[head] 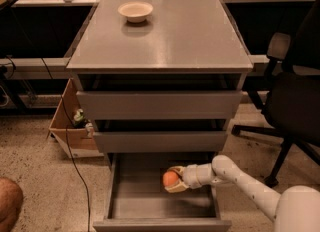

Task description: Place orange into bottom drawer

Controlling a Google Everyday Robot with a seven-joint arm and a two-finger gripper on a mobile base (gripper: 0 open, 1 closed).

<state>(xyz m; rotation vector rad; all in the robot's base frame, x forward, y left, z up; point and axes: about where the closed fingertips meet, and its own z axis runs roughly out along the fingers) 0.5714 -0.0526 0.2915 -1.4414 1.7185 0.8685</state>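
Now the cabinet has its bottom drawer pulled well out, while the two drawers above are nearly shut. The arm reaches in from the right, crossing over the drawer's right wall. The gripper sits inside the drawer's opening, right of centre, its fingers closed around the orange, one above and one below. Whether the orange touches the tray floor I cannot tell.

The biggest risk, to my mind, lies with the arm: it passes close over the right wall and just under the middle drawer, so a careless lift or pull-back could knock either one and jolt the tray.

Next comes the release. If the fingers part while the fruit hangs above the floor, it would drop, bounce and roll; a smooth round thing on flat metal will not stay put. The walls should contain it, though.

Lastly, the lower finger lies under the orange, so opening near the floor might scrape the metal or flick the fruit sideways.
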